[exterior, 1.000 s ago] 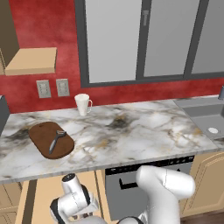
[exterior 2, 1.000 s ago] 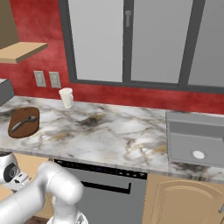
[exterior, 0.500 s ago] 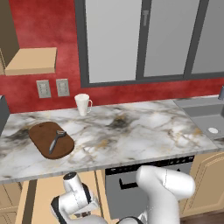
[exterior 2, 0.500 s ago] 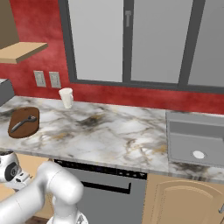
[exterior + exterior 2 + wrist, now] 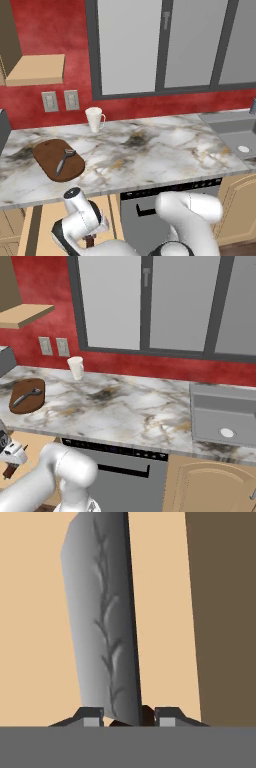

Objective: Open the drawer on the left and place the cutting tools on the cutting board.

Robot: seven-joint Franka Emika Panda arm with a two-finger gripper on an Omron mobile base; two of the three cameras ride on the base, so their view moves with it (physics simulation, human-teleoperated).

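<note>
The drawer (image 5: 47, 222) stands pulled out under the left of the counter, its tan inside (image 5: 35, 637) showing. My gripper (image 5: 130, 717) reaches down into it and is shut on the knife: the silver blade (image 5: 102, 627) points away from the hand, and the dark reddish-brown handle sits between the fingertips (image 5: 92, 716). The handle (image 5: 90, 241) hangs just below my hand (image 5: 10, 456). The cutting board (image 5: 57, 159) lies on the counter's left end with the grey peeler (image 5: 64, 161) on it; board (image 5: 27, 396) and peeler (image 5: 27, 397) also appear from the right.
A white mug (image 5: 95, 119) stands behind the board near the red wall. The dark dishwasher front (image 5: 150, 205) is right of the drawer. A sink (image 5: 225, 416) is set in the counter's right end. A tan shelf (image 5: 35, 70) hangs above the left.
My hand has lifted slightly inside the drawer with the knife. The board, peeler and mug have not moved.
</note>
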